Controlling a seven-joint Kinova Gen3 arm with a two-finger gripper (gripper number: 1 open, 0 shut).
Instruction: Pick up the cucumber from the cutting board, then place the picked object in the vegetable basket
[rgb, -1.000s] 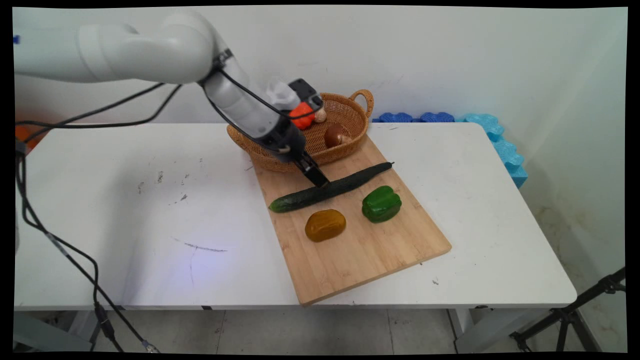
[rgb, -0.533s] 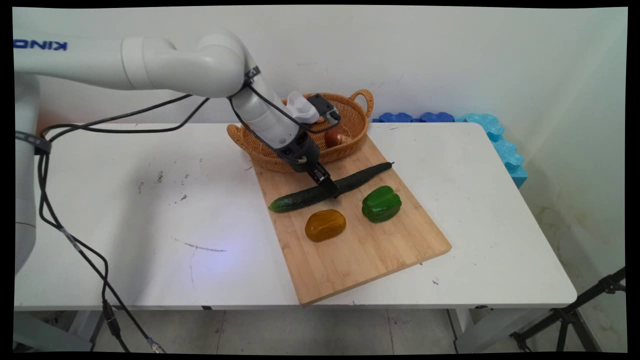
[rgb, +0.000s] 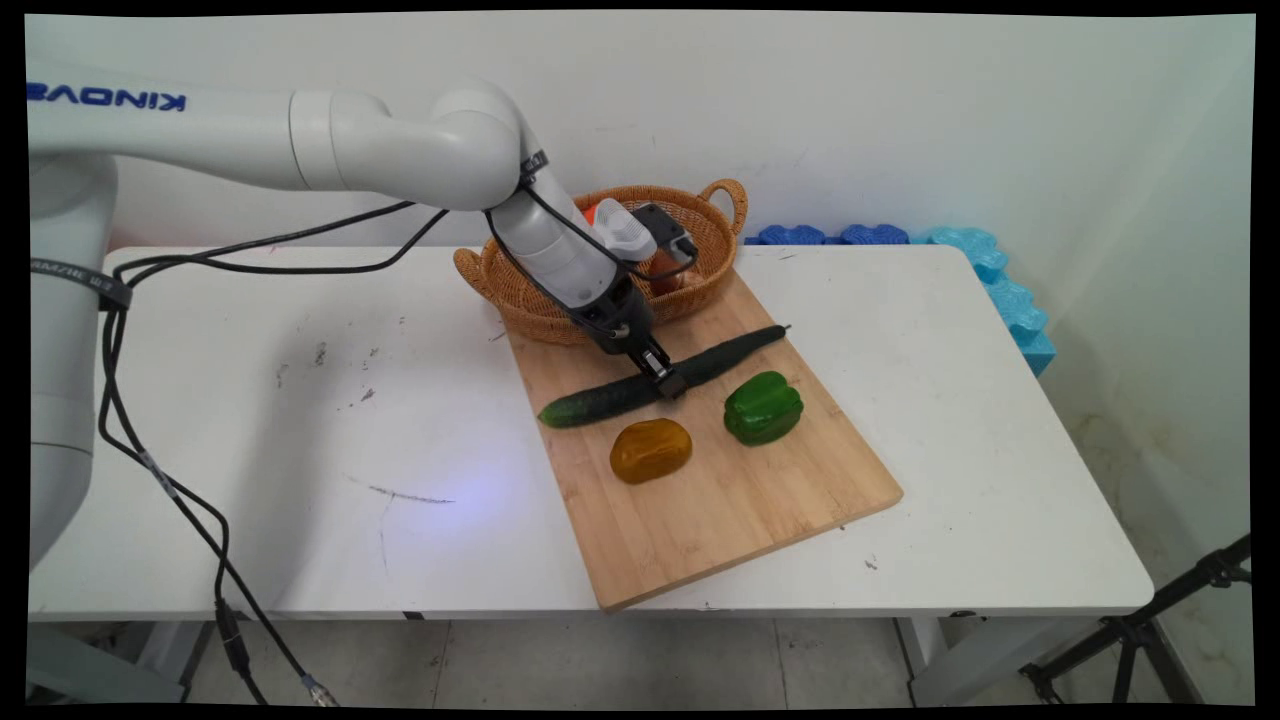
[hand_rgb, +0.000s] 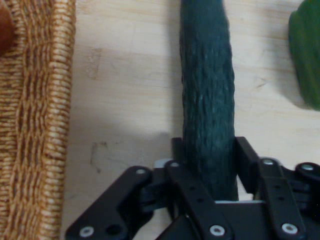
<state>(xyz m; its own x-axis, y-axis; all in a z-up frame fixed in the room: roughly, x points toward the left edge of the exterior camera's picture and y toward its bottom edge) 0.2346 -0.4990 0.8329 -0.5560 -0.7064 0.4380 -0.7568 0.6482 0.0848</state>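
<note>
Cucumber (rgb: 660, 379) lies diagonally across the far part of the wooden cutting board (rgb: 720, 500), stalk end toward 2 o'clock, blunt end toward 8 o'clock at the board's left edge. Black two-finger gripper (rgb: 668, 381) is down on the cucumber's middle, one finger on each side of it, clamped against the skin; in the hand view the cucumber (hand_rgb: 207, 115) runs straight up from between the fingers (hand_rgb: 179, 152), both pressed to its sides, gripper (hand_rgb: 210, 160) low over the board (hand_rgb: 130, 100). Cucumber rests flat on the board, not lifted as far as can be seen.

Green bell pepper (rgb: 763, 407) sits on the board just beside the cucumber, at 4 o'clock from the gripper, apart from it; its edge (hand_rgb: 306, 55) shows at the hand view's right side. Yellow-brown rounded vegetable (rgb: 651, 449) sits on the board at 6 o'clock from the gripper, close to the cucumber but not touching.

Wicker basket (rgb: 715, 235) with handles stands at the board's far corner, 12 o'clock from the gripper, partly hidden by the arm's wrist; something orange and something brown inside, too hidden to name. Basket's woven wall (hand_rgb: 35, 120) fills the hand view's left. Board lies on the white table (rgb: 300, 420). Blue foam pieces (rgb: 980, 260) lie along the wall past the table's far right corner.
</note>
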